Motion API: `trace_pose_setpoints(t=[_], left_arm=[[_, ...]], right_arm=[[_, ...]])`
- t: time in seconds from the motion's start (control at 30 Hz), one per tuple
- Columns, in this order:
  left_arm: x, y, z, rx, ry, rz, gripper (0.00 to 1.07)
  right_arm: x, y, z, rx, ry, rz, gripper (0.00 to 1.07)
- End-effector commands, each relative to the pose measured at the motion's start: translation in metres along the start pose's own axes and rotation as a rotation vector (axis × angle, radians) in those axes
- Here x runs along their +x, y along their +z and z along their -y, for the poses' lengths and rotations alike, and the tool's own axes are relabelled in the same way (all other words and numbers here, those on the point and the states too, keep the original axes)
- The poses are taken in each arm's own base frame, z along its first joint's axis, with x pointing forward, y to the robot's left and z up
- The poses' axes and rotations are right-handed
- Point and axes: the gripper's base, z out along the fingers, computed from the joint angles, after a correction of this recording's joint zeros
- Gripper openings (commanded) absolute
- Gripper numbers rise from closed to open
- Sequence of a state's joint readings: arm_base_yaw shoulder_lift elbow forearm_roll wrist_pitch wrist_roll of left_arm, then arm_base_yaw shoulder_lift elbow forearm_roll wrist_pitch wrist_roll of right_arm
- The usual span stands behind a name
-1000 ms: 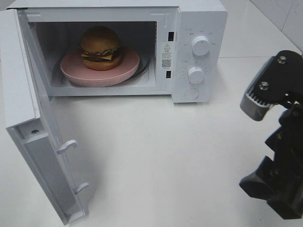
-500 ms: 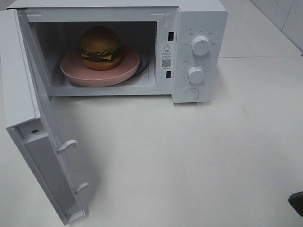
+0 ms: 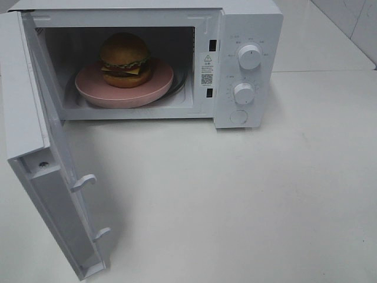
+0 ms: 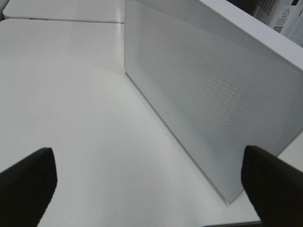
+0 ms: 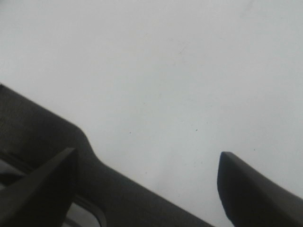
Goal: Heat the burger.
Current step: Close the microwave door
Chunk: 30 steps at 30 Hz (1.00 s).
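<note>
The burger (image 3: pixel 124 59) on its pink plate (image 3: pixel 94 95), door (image 3: pixel 56 206) open
Probably soft; lift by plate rim; left gripper (image 4: pixel 149 183), right gripper (image 5: pixel 147 184) spread, empty

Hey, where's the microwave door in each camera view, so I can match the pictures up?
Exterior high: the microwave door stands swung open at the left edge of the picture.
Left wrist: the door's dotted outer face stands just ahead of the open left gripper.
Right wrist: not in it; only the open right gripper over bare surface.
Shared landmark: the white table, seen in all three views.
</note>
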State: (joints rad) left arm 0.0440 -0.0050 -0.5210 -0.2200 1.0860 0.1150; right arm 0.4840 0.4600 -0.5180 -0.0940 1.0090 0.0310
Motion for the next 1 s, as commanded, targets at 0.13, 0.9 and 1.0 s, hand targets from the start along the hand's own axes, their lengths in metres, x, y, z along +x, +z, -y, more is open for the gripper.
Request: trace_pose_setpoints(t=[0.13, 0.9, 1.0], left_arm=[[0.001, -0.002, 0.0, -0.004, -0.004, 0.028, 0.98], [0.001, -0.001, 0.0, -0.003, -0.004, 0.026, 0.98], [0.0, 0.0, 0.0, -0.002, -0.008, 0.017, 0.98]], right_arm=[[0.012, -0.011, 0.006, 0.072, 0.103, 0.141, 0.76], [0.054, -0.049, 0.0, 0.27, 0.268, 0.484, 0.76], [0.054, -0.049, 0.0, 0.27, 0.268, 0.484, 0.76]])
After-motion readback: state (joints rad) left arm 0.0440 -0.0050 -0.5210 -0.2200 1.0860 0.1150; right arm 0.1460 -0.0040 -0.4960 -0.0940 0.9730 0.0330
